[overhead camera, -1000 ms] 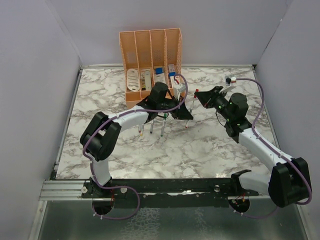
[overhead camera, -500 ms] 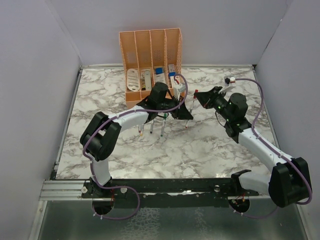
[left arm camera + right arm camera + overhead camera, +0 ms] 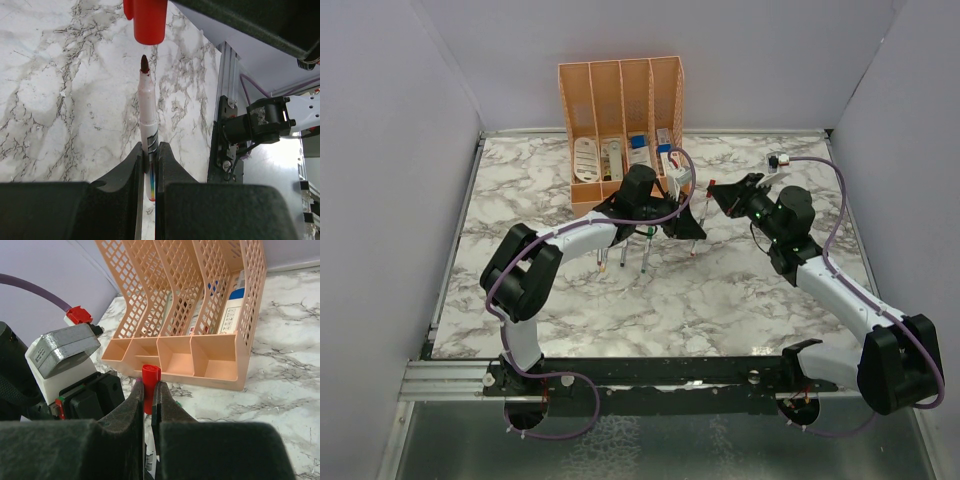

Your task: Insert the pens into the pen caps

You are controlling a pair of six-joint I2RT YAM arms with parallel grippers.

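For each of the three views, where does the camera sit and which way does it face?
Top external: above and behind the robot, looking down at the marble table; left arm and right arm show.
Left wrist: on the left gripper, looking along its fingers at the pen they clamp.
Right wrist: on the right gripper, facing the orange organiser; its fingers show.
Both wrist views show the red cap.

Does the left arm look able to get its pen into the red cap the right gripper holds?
Probably yes. The pen in the left gripper points at the red cap, nearly in line, with nothing between them.
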